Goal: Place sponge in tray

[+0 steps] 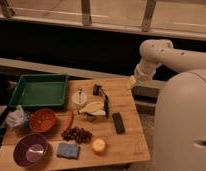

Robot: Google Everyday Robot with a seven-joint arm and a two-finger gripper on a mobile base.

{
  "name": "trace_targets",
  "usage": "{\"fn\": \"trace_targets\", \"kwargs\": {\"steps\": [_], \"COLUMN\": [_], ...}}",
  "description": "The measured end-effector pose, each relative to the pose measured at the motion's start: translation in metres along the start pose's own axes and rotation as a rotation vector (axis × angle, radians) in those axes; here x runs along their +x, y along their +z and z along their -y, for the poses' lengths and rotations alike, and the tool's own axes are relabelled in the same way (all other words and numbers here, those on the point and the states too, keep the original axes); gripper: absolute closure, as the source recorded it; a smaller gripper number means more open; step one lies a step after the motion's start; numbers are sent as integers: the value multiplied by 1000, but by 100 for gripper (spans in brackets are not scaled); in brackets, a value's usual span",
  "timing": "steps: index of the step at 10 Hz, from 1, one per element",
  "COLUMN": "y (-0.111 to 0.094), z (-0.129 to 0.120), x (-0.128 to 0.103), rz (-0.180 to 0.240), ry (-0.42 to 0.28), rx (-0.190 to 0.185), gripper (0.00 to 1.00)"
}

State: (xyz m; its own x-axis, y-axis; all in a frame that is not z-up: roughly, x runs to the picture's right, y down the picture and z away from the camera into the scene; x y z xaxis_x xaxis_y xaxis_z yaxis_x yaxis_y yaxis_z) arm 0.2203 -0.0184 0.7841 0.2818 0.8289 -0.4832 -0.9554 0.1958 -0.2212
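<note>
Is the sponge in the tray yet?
Out: sponge lies on the table near its front; tray empty; pincer hangs over the back right corner.

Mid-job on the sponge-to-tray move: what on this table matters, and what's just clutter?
Job: sponge, near the front edge of the table; green tray, back left; hand, by the back right corner, far from the sponge.
Lying about: orange bowl; purple bowl; yellow candle; black bar; grapes.
</note>
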Motion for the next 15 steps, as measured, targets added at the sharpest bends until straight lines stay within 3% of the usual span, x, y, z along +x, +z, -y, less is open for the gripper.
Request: {"fn": "trace_targets", "kwargs": {"steps": [15], "y": [0], "z": [4], "x": [2], "rz": [1], "ry": [22], "rx": [-4], "gripper": [25]}}
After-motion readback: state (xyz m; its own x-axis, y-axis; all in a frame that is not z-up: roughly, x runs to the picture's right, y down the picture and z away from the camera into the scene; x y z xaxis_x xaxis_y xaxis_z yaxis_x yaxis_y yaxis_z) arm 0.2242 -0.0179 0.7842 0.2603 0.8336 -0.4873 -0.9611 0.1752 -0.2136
